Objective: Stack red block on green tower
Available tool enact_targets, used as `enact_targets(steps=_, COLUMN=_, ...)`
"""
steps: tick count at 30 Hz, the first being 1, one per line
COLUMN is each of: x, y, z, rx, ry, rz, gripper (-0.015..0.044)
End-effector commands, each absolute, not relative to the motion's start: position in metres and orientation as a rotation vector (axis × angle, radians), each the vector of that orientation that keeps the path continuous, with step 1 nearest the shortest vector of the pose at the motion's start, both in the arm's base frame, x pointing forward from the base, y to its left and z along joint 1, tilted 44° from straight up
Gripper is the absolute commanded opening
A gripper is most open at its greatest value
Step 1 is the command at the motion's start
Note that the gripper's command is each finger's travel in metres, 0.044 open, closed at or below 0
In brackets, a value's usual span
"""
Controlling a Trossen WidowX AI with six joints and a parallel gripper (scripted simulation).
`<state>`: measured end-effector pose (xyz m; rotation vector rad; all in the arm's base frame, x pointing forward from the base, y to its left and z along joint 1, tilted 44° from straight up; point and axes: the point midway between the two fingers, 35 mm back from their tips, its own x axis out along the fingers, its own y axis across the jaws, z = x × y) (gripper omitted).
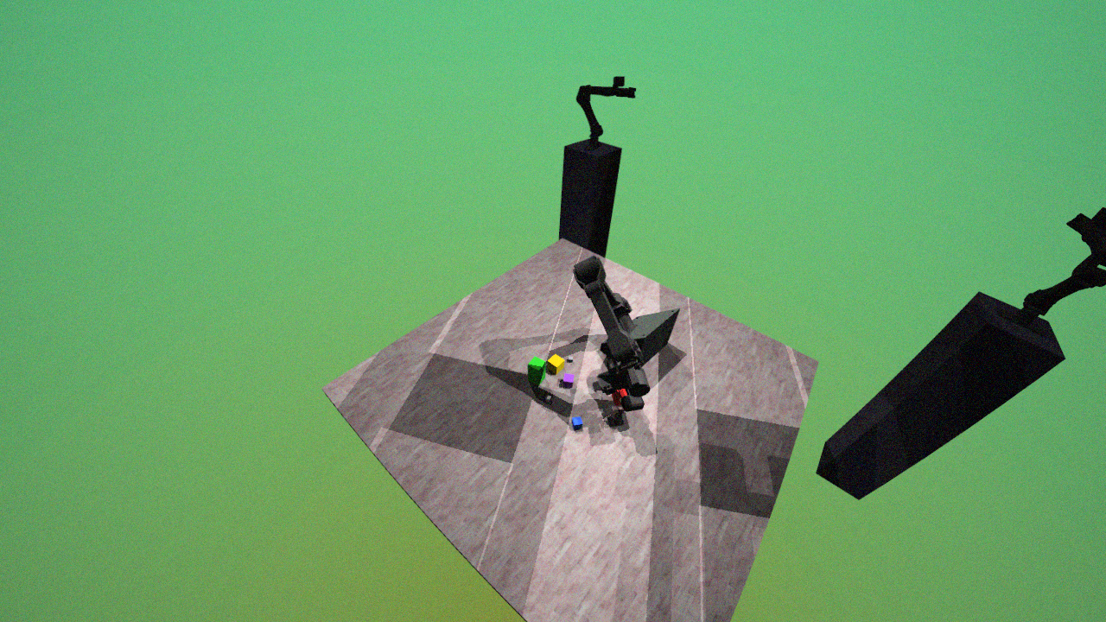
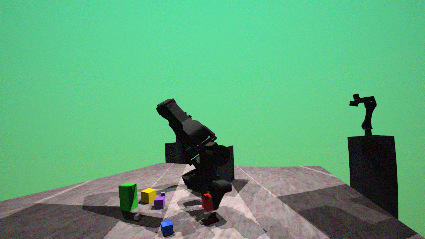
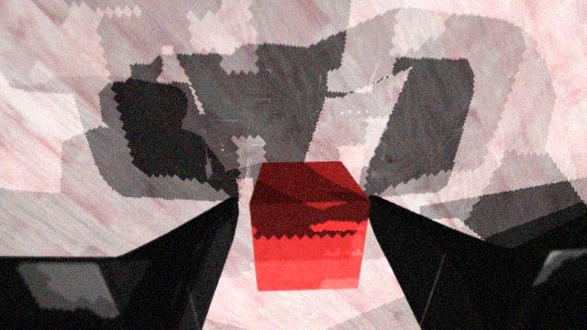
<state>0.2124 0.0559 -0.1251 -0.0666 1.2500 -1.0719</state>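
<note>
The red block (image 1: 619,396) (image 2: 206,201) (image 3: 308,263) sits on the table, partly hidden by the arm in the top and exterior views. My gripper (image 1: 619,401) (image 2: 209,205) (image 3: 303,203) is low around it, pointing down, partly narrowed but still open. In the wrist view the block is between the fingers. A thin gap shows at the left finger; the right fingertip lines up with the block's edge, and contact there cannot be told. The green tower (image 1: 537,371) (image 2: 127,197) stands upright, left of the gripper in the top and exterior views, with nothing on top.
Near the tower are a yellow block (image 1: 556,364) (image 2: 147,196), a purple block (image 1: 568,380) (image 2: 159,202) and two tiny grey cubes (image 1: 569,359) (image 2: 136,216). A blue block (image 1: 576,422) (image 2: 167,228) lies nearer the front. Dark pedestals (image 1: 589,193) (image 2: 373,175) with arms stand beyond the table.
</note>
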Motion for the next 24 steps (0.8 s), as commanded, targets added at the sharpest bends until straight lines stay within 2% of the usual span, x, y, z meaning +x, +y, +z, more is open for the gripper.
enact_targets(steps=1, x=0.213, y=0.056, z=-0.125, rx=-0.067, ry=1.249, rz=-1.07, gripper=0.0256)
enact_targets(steps=4, x=0.213, y=0.056, z=-0.125, rx=-0.067, ry=1.249, rz=-1.07, gripper=0.0177)
enact_targets(steps=11, x=0.213, y=0.056, z=-0.125, rx=-0.067, ry=1.249, rz=-1.07, gripper=0.0131)
enact_targets(steps=16, x=0.214, y=0.066, z=-0.115, rx=-0.069, ry=1.249, rz=-1.068, gripper=0.0)
enact_targets(steps=24, x=0.217, y=0.094, z=-0.086, rx=-0.07, ry=1.25, rz=-1.065, gripper=0.0)
